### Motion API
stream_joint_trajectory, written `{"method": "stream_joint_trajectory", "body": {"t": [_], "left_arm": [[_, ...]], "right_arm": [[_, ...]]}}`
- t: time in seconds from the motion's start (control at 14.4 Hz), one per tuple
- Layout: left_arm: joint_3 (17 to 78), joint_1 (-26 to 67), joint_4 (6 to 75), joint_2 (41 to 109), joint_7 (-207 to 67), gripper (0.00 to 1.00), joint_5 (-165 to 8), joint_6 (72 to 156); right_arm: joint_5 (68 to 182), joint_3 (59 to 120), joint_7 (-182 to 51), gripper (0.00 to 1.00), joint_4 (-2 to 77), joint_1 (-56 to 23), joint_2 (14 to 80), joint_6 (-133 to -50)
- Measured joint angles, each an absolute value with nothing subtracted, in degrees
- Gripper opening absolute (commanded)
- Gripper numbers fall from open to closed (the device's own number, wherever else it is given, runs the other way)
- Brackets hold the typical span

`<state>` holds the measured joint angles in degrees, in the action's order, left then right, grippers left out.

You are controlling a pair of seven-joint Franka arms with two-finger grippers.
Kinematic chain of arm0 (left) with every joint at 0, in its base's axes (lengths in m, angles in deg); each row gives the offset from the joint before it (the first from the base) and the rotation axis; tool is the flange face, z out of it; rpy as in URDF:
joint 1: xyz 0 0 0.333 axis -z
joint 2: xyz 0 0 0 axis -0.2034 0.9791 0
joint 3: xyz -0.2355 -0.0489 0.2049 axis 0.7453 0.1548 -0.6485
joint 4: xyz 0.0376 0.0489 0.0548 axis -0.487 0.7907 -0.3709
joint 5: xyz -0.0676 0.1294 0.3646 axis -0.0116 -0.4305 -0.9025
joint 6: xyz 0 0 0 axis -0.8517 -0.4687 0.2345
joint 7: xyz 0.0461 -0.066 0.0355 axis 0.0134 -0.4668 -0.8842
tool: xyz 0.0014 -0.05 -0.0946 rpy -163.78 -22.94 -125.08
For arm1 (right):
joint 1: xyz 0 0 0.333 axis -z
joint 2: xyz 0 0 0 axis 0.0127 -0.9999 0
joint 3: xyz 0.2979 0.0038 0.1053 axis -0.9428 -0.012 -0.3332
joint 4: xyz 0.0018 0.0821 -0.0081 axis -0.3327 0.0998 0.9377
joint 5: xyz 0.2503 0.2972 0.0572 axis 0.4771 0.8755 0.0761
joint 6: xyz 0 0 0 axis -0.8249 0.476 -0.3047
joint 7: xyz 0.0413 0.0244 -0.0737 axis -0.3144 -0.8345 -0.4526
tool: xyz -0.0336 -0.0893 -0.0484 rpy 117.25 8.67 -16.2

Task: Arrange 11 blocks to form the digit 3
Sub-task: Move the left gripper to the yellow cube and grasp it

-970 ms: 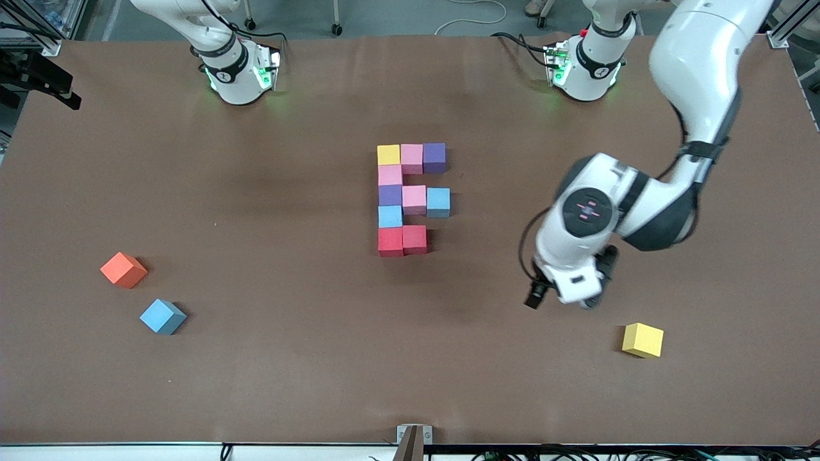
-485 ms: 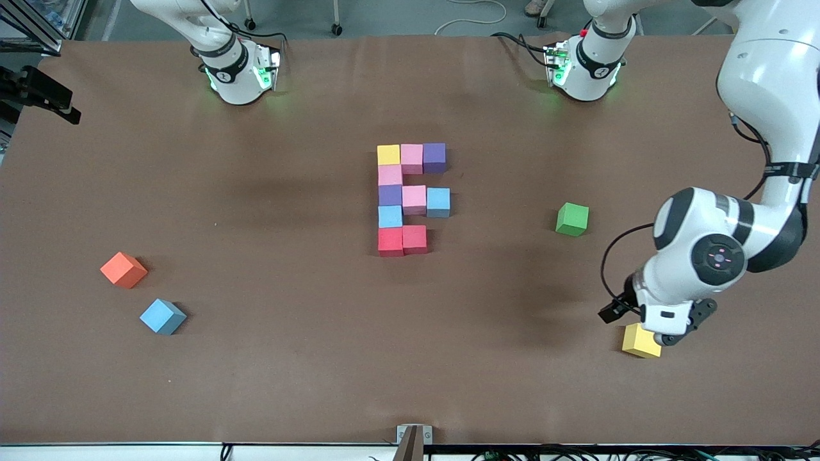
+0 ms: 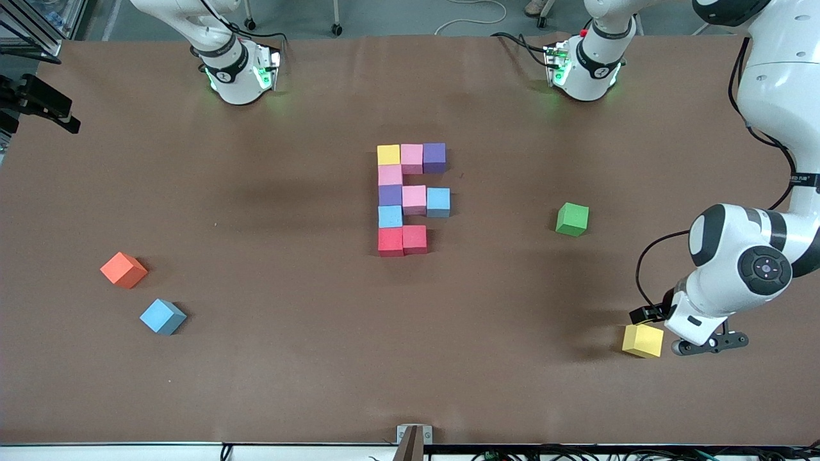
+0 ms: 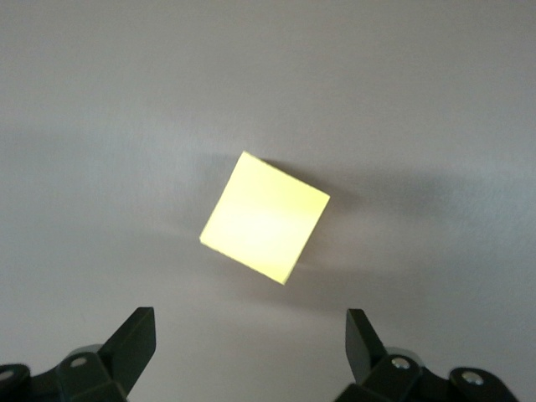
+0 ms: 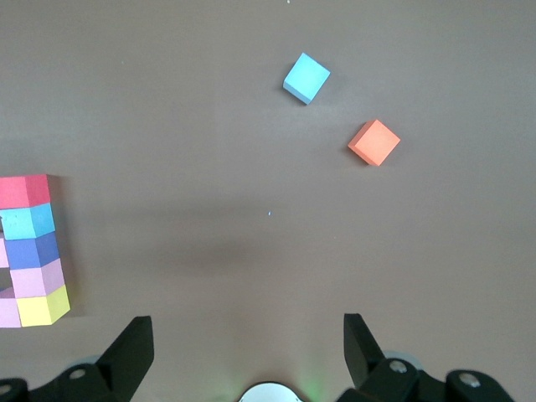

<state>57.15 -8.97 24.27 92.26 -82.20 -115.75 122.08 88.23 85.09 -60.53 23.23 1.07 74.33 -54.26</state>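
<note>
Ten cubes make up the partial digit 3 at centre frame of the front view, all touching. Top bar: yellow cube, pink cube, purple cube. Column running down under the yellow one: second pink cube, second purple cube, light blue cube, red cube. Middle bar: third pink cube, then another light blue cube. Bottom bar stops at the second red cube; the corner spot beside it is bare table.

Loose pieces: a yellow block sits lower right of frame, turned off square. A lone light blue block sits lower left, with an orange cube just above it in frame. A green cube sits right of centre.

Left gripper hangs at lower right, just beside the yellow block in the front view. In the left wrist view the fingers stand wide apart, nothing between them, with the block lying on the table below, rotated to their line.

Right gripper is at the upper left edge of the front view; the arm waits high, its wrist camera looking down on the table, fingers spread and empty.
</note>
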Motion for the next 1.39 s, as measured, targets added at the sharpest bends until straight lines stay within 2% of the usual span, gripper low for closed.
{"method": "stream_joint_trajectory", "body": {"t": [0.28,0.76,1.39], "left_arm": [[56.11,-9.0,23.64,92.78,-68.99,1.0,-115.75,123.1],[54.7,-11.84,22.4,96.43,-51.16,0.98,-110.89,131.13],[54.99,-5.93,11.82,103.58,-47.98,0.99,-108.63,129.9]], "right_arm": [[88.33,85.07,-60.59,1.0,25.34,1.07,74.32,-54.32],[88.66,85.15,-65.41,1.0,25.94,1.07,74.94,-56.07],[88.66,85.5,-65.62,1.0,28.64,1.1,76.52,-55.67]]}}
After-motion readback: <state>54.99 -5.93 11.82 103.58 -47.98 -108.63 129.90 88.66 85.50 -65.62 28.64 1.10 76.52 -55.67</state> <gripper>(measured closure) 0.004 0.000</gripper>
